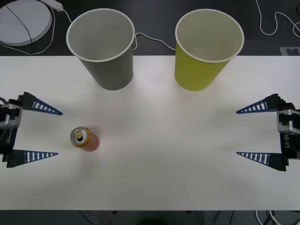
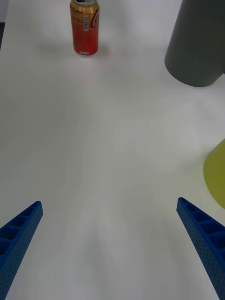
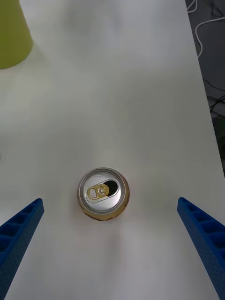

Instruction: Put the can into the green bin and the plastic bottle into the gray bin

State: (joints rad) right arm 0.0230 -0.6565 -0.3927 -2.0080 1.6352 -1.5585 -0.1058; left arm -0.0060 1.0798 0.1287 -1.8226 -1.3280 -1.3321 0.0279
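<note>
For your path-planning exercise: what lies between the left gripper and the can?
Nothing: in the front view, bare white table separates the open left gripper from the upright can.

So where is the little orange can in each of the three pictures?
Front view: the can stands on the white table's left part, near the open left gripper.
Right wrist view: can far off, beyond the gray bin.
Left wrist view: can seen from above.
Shared landmark: the green bin.

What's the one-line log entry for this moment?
can upright on table, near left gripper | left open | right gripper open, idle | green bin, gray bin empty
</note>
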